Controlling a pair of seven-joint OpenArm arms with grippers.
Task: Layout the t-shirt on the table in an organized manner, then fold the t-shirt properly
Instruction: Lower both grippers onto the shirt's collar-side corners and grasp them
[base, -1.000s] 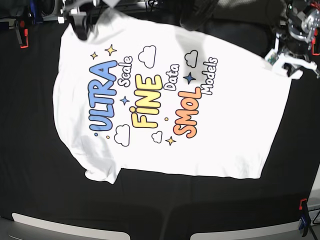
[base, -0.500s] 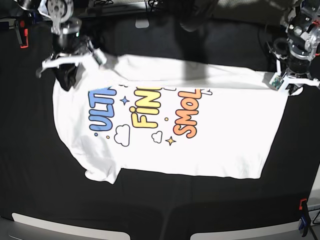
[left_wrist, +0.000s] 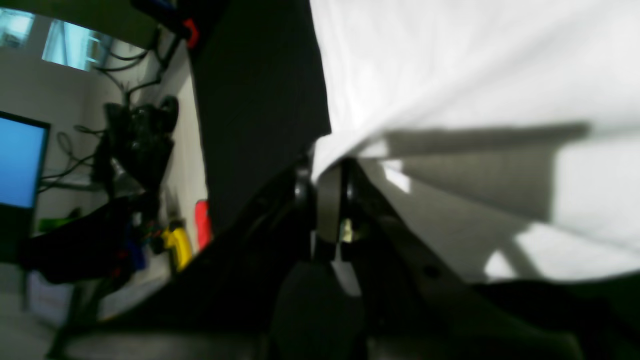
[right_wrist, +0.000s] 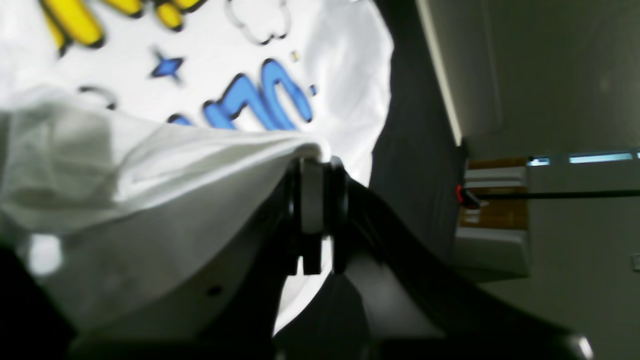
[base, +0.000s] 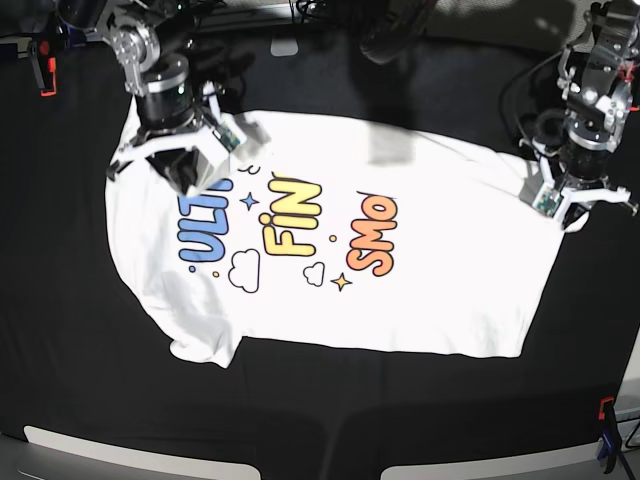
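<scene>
Both arms' jaws pinch the t-shirt's (base: 420, 270) folded-over far edge.

The right gripper (right_wrist: 314, 167) pinches a folded white edge of the t-shirt (right_wrist: 150, 150), lifted over the blue and yellow print. The black table (right_wrist: 415, 125) runs alongside, a red clamp (right_wrist: 462, 196) at its edge.

Bare desk (base: 330, 400) near side, wide and free. T-shirt (base: 420, 280) fills middle. Right gripper (base: 178, 165) and left gripper (base: 570, 210), jaws clamped on cloth, block far corners. Red clamp (base: 605, 408) near-right edge.
</scene>
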